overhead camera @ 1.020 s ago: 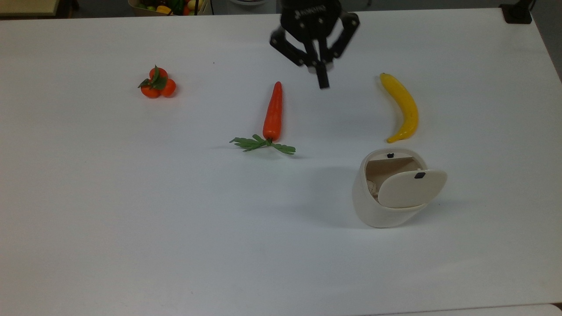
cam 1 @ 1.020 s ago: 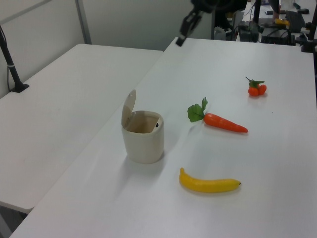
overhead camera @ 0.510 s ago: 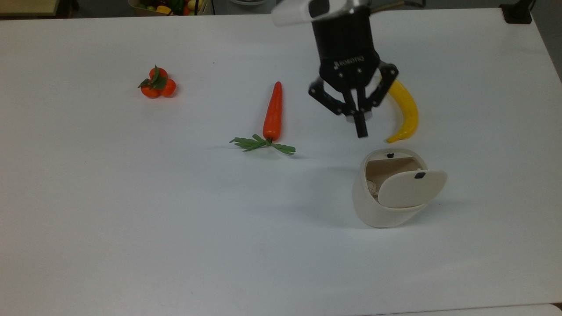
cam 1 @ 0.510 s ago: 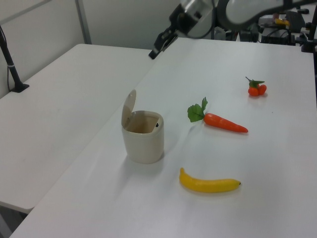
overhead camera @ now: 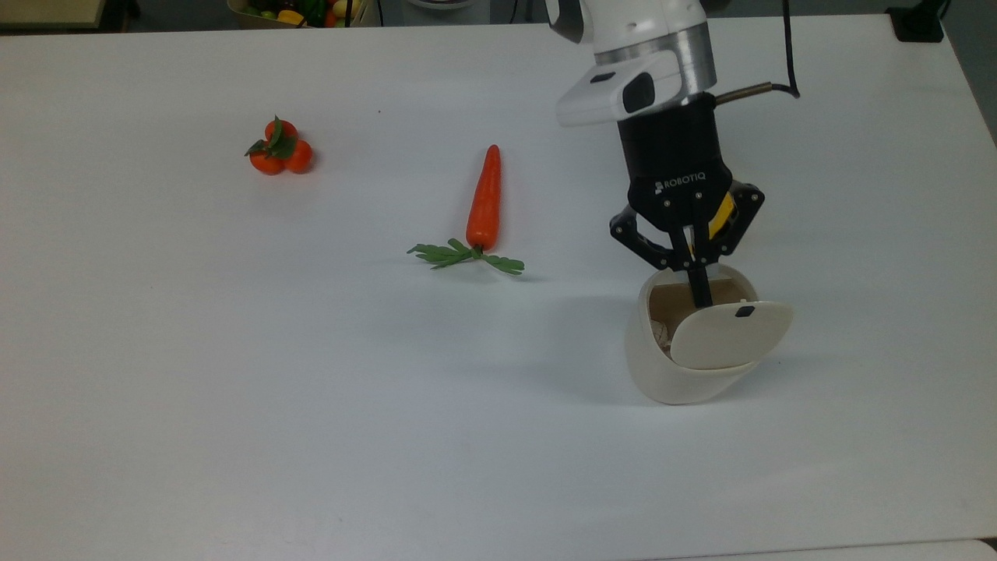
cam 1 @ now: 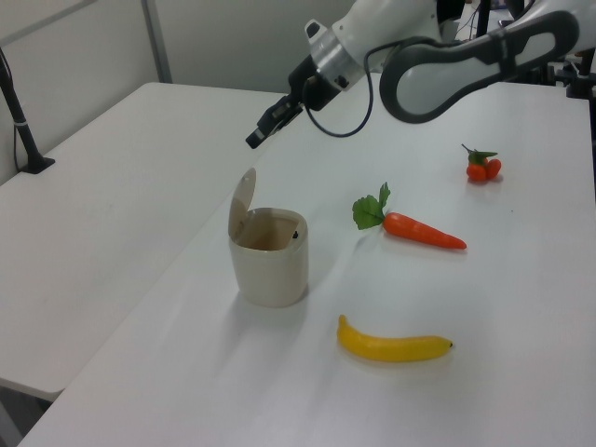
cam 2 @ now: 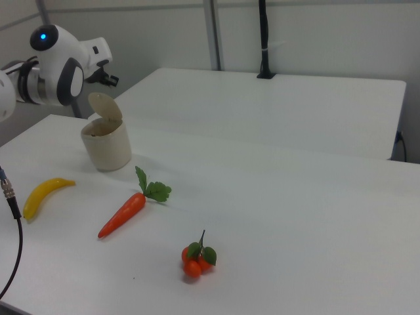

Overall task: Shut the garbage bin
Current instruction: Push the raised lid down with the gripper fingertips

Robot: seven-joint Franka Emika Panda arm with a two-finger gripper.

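The arm had travelled from the far table edge; its gripper, fingers pressed together, now hung above the garbage bin at the top view's right, lid still raised

Over the last 1 second the claw has travelled across the tabletop toward the bin. In the top view it began far from the bin, past the banana's far tip, then drew level with the banana, and now its tip hangs above the bin's open mouth, just short of the raised lid. The arm now covers most of the banana. In the left view the claw has dropped from the upper edge to a spot above the lid.
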